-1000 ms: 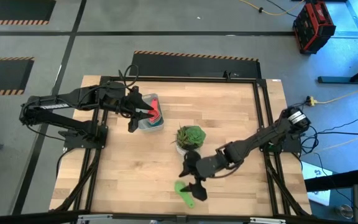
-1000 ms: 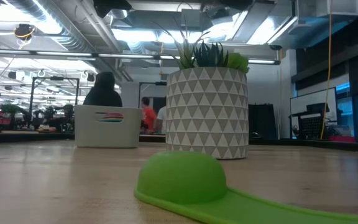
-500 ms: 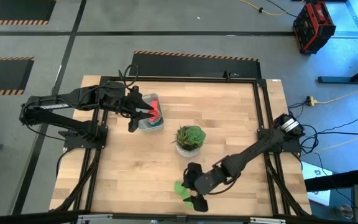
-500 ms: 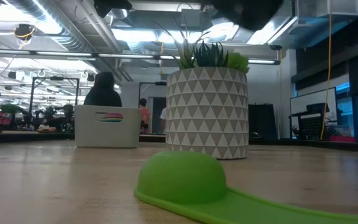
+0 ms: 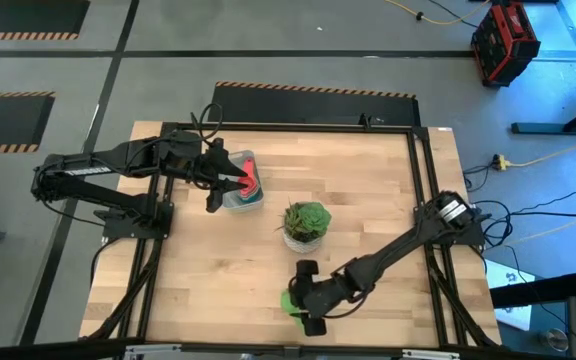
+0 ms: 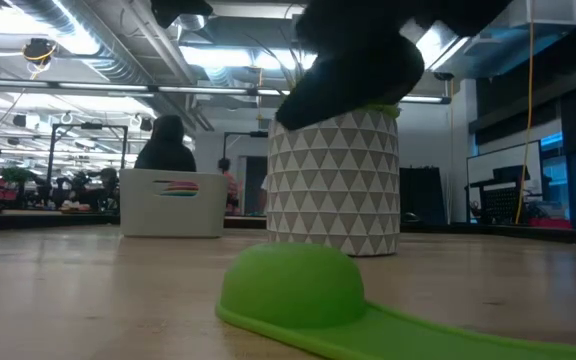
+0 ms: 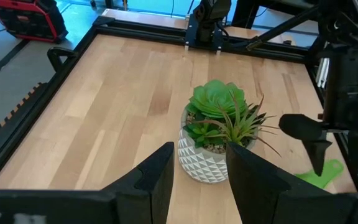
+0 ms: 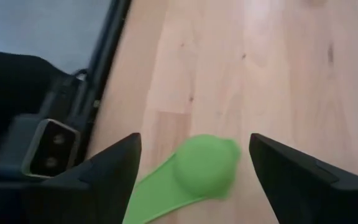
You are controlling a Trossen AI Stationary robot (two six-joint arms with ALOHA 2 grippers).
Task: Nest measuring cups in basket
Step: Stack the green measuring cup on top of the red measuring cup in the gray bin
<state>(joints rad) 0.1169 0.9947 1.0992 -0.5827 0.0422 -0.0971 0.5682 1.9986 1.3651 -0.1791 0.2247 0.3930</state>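
A green measuring cup (image 5: 290, 303) lies mouth down on the table near the front edge, its dome (image 6: 293, 283) up and its handle (image 8: 151, 190) flat on the wood. My right gripper (image 8: 194, 146) hangs open just above it, one finger on each side, touching nothing. The basket (image 5: 245, 186) stands at the far left of the table with a red cup (image 5: 254, 178) and other cups inside; their coloured rims show through its wall (image 6: 173, 203). My left gripper (image 7: 197, 177) waits open and empty above the basket's left side (image 5: 223, 188).
A white patterned pot with a green plant (image 5: 305, 222) stands mid-table between basket and green cup, close behind the cup (image 6: 333, 180). Black frame rails (image 5: 423, 200) run along the table's edges. Bare wood lies left of the green cup.
My right gripper has come down toward the green cup and a little toward the table's near edge, rolling at the wrist. Its fingers now stand on either side of the cup. The cup has not moved.
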